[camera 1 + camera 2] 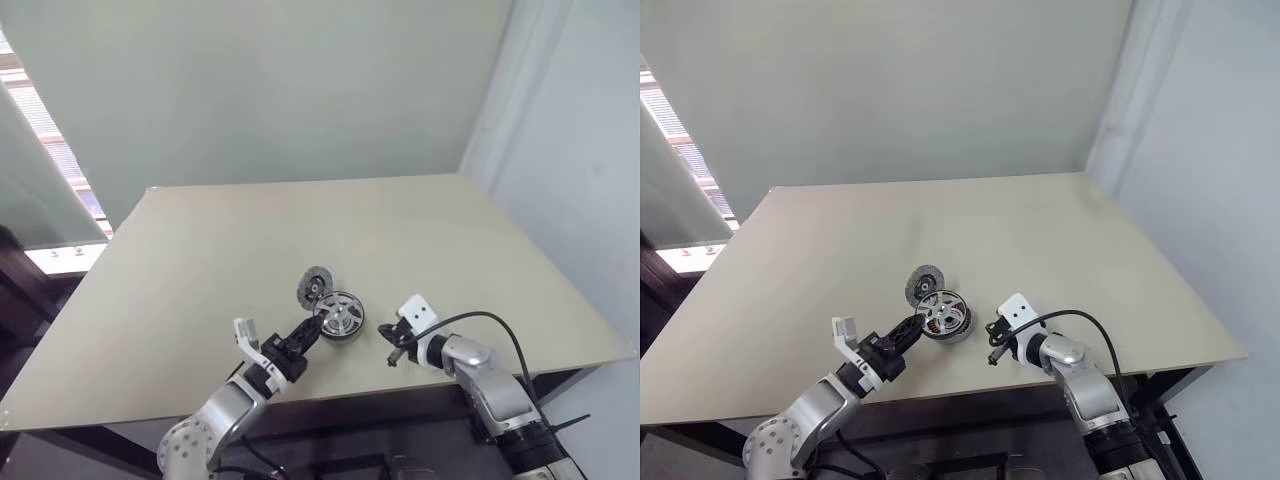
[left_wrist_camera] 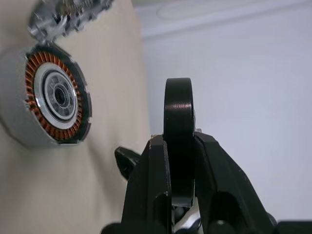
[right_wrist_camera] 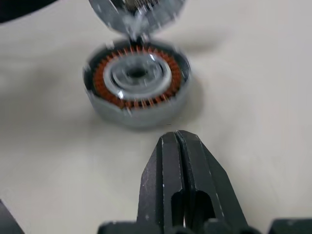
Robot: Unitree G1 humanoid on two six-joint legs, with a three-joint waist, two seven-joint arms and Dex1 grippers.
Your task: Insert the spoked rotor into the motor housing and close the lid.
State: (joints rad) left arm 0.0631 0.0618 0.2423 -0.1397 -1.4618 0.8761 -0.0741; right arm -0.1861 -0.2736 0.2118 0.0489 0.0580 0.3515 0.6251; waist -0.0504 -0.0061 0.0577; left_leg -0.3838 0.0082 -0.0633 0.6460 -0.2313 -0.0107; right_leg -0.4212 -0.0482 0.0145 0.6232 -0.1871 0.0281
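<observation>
Rotor (image 1: 340, 313) held edge-on in the left claw (image 1: 312, 332), low over the table (image 1: 200, 250) and just beside the housing (image 3: 136, 80).

Left claw is narrow, its two fingers pinching the rotor's dark rim. By the look of it the rotor is rigid metal, light but smooth, so it is likely to slip or swing if held by one edge; the rim is the sound hold, the open spokes are not. The housing sits flat on the table, copper windings up, centre bare. The windings look delicate, so the rotor should go in squarely. The lid (image 1: 315, 285) lies just beyond the housing, touching or nearly so, and I cannot tell which. The right claw (image 1: 393, 357) is pressed shut, empty and pointing at the housing from nearby, where it may crowd the approach.
</observation>
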